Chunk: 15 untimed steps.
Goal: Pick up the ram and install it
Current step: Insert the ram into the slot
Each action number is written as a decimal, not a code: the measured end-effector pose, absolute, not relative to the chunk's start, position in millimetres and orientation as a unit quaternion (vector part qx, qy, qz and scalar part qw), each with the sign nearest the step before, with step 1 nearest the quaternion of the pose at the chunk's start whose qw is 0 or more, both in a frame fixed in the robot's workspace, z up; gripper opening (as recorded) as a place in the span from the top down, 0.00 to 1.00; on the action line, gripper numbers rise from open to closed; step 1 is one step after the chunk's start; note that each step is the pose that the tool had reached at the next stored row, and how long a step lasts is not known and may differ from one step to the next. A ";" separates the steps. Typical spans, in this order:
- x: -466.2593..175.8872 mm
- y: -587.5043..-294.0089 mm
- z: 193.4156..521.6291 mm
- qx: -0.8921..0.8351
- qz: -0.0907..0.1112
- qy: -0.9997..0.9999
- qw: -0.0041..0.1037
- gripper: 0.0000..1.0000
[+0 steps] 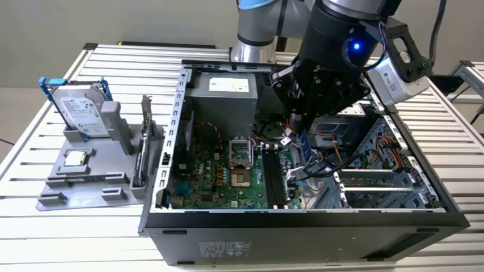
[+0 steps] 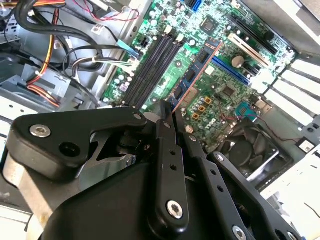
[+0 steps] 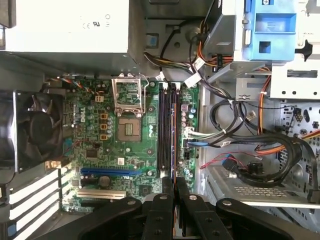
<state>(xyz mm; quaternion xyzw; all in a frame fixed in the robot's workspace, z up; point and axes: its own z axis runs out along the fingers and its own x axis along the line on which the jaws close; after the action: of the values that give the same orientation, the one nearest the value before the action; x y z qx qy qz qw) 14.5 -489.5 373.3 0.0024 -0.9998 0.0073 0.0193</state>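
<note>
Ram [image 2: 192,75] near end hidden between hand [image 2: 167,117] fingers; slot seating unclear.

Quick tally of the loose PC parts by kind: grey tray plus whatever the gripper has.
ram: 1, clamped in the gripper
hard drive: 1, upright on the grey tray
square silver chip: 1, flat on the tray
card with metal bracket: 1, on edge at the tray's side
Total: 4

Tight room above the memory slots

Loose black cables [image 3: 235,120] crowd one side of the long black memory slots [image 3: 163,132]; the open silver processor socket [image 3: 129,107] flanks the other.
</note>
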 end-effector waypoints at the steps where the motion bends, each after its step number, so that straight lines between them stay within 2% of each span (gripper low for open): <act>1: 14.7 -489.4 372.0 0.002 0.007 -1.000 0.019 1.00; 15: 15.1 -489.4 366.1 0.002 0.007 -1.000 0.019 1.00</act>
<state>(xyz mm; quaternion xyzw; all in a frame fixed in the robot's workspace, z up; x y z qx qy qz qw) 15.1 -489.4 366.1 0.0022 -0.9998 0.0074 0.0193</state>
